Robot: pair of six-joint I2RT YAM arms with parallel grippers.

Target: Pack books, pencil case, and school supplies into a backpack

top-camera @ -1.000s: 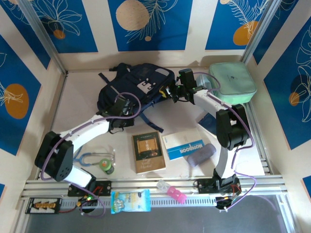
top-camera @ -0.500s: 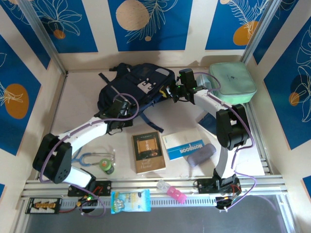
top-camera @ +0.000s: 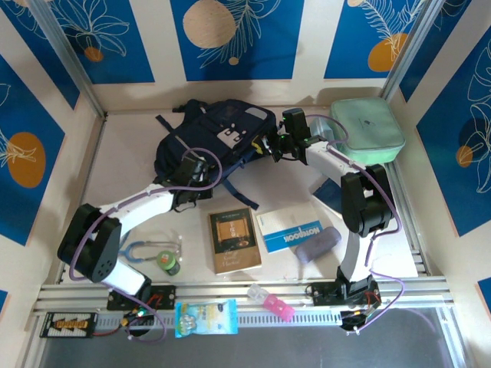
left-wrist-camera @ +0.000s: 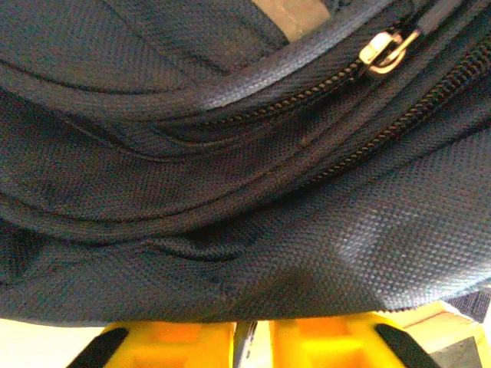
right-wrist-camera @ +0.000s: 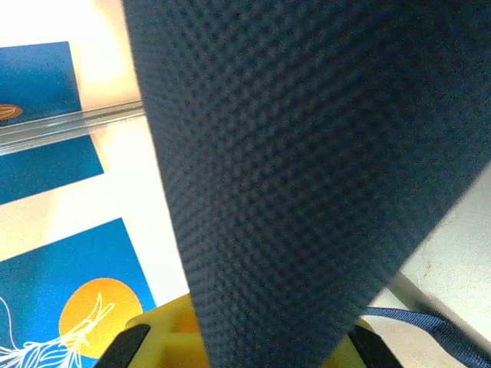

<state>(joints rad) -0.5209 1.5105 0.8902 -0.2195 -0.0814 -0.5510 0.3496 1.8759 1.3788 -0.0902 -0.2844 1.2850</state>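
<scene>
The navy backpack [top-camera: 211, 134] lies at the back of the table. My left gripper [top-camera: 189, 172] presses against its near edge; in the left wrist view the fabric [left-wrist-camera: 230, 192] covers the fingertips, and the yellow jaws stand a narrow gap apart. My right gripper [top-camera: 271, 146] is shut on the backpack's right side, where a fold of fabric [right-wrist-camera: 307, 153] rises from between the jaws. A brown book [top-camera: 235, 240], the NOTEBOOK book [top-camera: 290, 233] and a grey-purple pencil case [top-camera: 317, 244] lie in front. A dark book [top-camera: 328, 192] is partly under the right arm.
A mint-green case [top-camera: 368, 130] sits at the back right. A green tape roll [top-camera: 169, 263] and a blue looped item [top-camera: 142, 249] lie near the left arm's base. A pink item [top-camera: 270, 300] and a packet [top-camera: 205, 317] rest on the front rail.
The left arm's elbow has shifted slightly while its gripper stays at the backpack's near edge. The right arm has not moved.
</scene>
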